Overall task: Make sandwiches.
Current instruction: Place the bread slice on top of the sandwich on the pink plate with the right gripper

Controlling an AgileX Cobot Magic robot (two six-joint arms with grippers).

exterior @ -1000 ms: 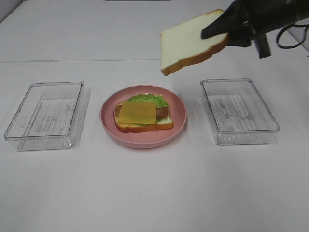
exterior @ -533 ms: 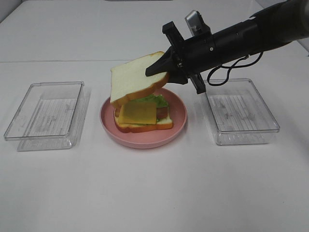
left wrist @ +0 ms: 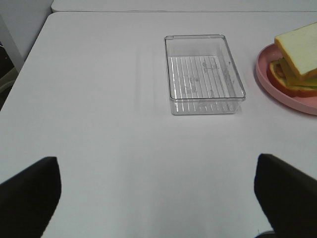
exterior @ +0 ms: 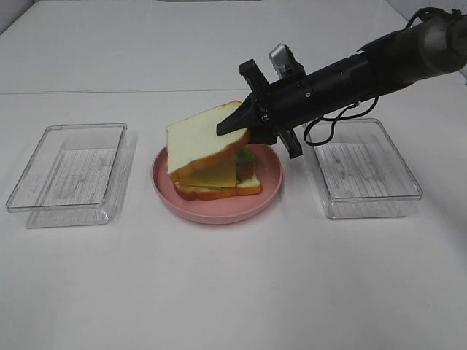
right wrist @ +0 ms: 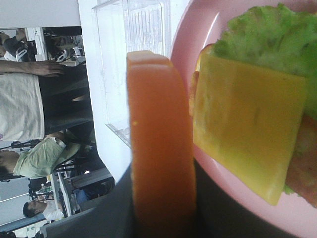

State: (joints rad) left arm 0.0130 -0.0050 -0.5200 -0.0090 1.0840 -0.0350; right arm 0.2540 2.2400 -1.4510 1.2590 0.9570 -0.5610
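On the pink plate [exterior: 267,186] lies an open sandwich [exterior: 222,181]: a bread slice with green lettuce, reddish meat and a yellow cheese slice [right wrist: 247,124] on top. My right gripper [exterior: 237,125] is shut on the top bread slice [exterior: 201,138] and holds it tilted, its low left edge resting on the stack. The right wrist view shows that slice edge-on [right wrist: 158,144] between the fingers. The sandwich also shows in the left wrist view [left wrist: 297,64]. My left gripper [left wrist: 158,198] is open, far from the plate, above bare table.
An empty clear plastic tray [exterior: 69,171] stands left of the plate and another [exterior: 361,168] right of it, partly under my right arm. White table all around. People and furniture show in the background of the right wrist view.
My right gripper has carried the bread slice from high at the right down and left onto the stack; the slice now rests tilted on the cheese. The left arm has not moved.
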